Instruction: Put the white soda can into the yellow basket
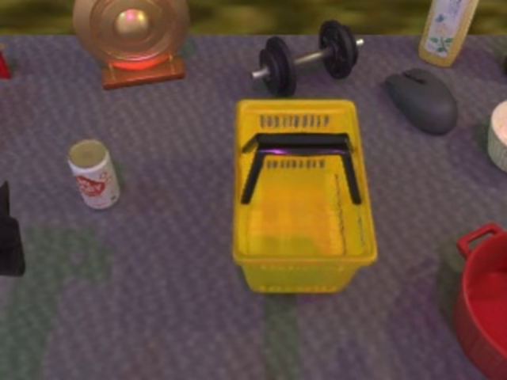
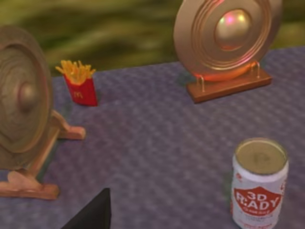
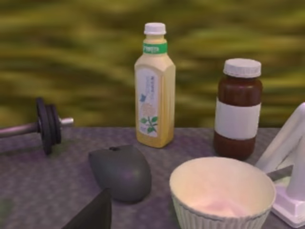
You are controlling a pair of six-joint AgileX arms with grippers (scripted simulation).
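White soda can [image 1: 93, 174]: upright on the table [image 1: 174, 269], on its left side, well apart from the basket; red logo faces the front; nothing touches it.
Yellow basket [image 1: 304, 261]: centre of the table, black handles [image 1: 301, 144] folded across its far half, interior holds nothing.
My left gripper [image 1: 9, 237]: dark shape at the table's left edge, near the can but apart from it; I cannot tell whether it is open or closed.
My right gripper [image 3: 93, 214]: only a dark tip visible in the right wrist view; state cannot be told.
Surroundings: gong [image 1: 131, 32] beyond the can; dumbbell [image 1: 309, 57] behind the basket; mouse [image 1: 421, 99], cream bottle [image 1: 448, 30] and red pot [image 1: 485, 305] on the right.
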